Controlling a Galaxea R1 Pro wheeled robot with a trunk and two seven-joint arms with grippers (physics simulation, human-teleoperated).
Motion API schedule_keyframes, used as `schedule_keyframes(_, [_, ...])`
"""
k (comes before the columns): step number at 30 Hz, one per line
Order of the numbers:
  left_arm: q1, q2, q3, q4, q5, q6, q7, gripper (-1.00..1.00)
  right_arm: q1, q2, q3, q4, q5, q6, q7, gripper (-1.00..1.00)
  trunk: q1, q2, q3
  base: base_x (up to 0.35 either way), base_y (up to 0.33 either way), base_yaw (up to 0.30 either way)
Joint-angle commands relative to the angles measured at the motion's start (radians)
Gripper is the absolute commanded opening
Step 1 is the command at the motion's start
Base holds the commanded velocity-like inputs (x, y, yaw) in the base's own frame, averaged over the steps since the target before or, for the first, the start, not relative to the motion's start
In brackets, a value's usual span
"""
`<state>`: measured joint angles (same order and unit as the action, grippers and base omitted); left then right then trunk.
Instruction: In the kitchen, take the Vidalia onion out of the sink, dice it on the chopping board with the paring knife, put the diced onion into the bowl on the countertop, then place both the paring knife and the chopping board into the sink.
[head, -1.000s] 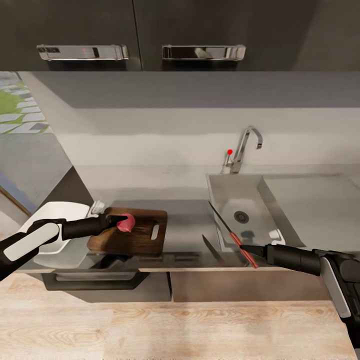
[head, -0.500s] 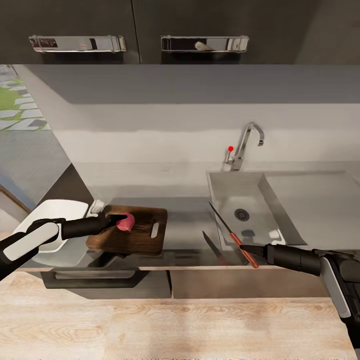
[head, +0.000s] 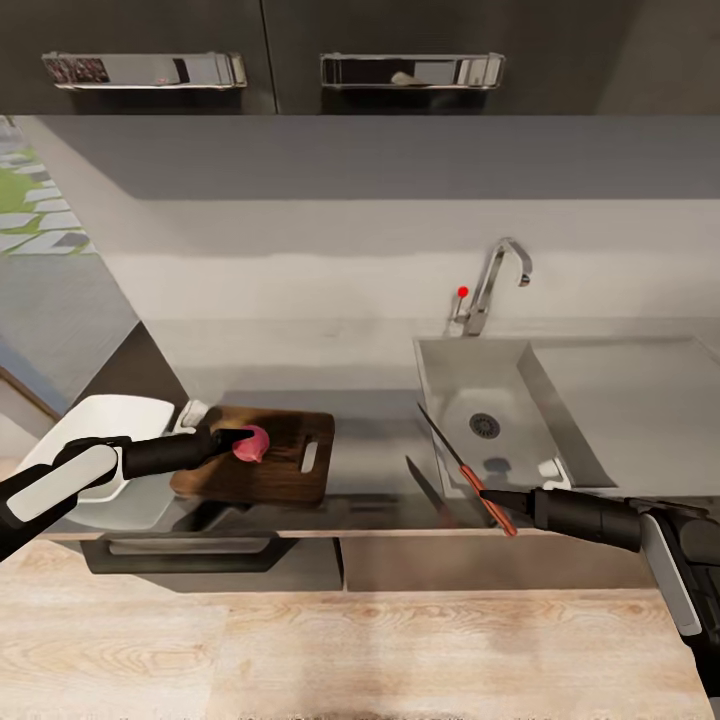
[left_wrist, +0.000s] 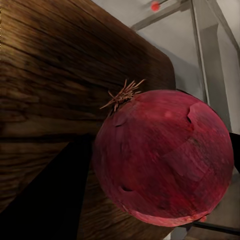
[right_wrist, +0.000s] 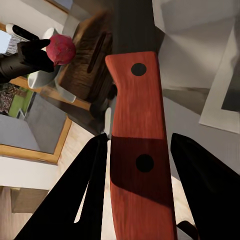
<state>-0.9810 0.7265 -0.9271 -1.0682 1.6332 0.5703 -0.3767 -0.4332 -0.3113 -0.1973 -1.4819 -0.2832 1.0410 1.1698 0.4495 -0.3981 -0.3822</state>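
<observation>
Onion (left_wrist: 162, 160), round, papery red skin, over grained wooden chopping board (left_wrist: 45, 85)

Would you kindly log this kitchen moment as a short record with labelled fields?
left gripper: shut on the onion, over the chopping board
right gripper: shut on the paring knife by its red handle, blade pointing up and away, in front of the sink
chopping board: flat on the countertop, slot handle toward the sink
bowl: white, at the board's far side from the sink
tap: behind the basin
</observation>
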Motion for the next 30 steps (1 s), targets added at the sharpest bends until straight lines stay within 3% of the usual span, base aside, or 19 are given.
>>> schedule_keyframes(1, [-0.002, 0.001, -0.004, 0.000, 0.008, 0.002, -0.001, -1.00, -0.001, 0.000, -0.001, 0.000, -0.001, 0.006, 0.007, -1.00, 0.001, -0.002, -0.003, 0.000, 0.000, 0.000])
schedule_keyframes(30, [-0.002, 0.001, -0.004, 0.015, 0.008, -0.002, -0.003, -1.00, -0.001, 0.000, -0.001, 0.000, 0.001, 0.005, 0.007, -1.00, 0.001, -0.002, -0.009, 0.039, 0.000, 0.000])
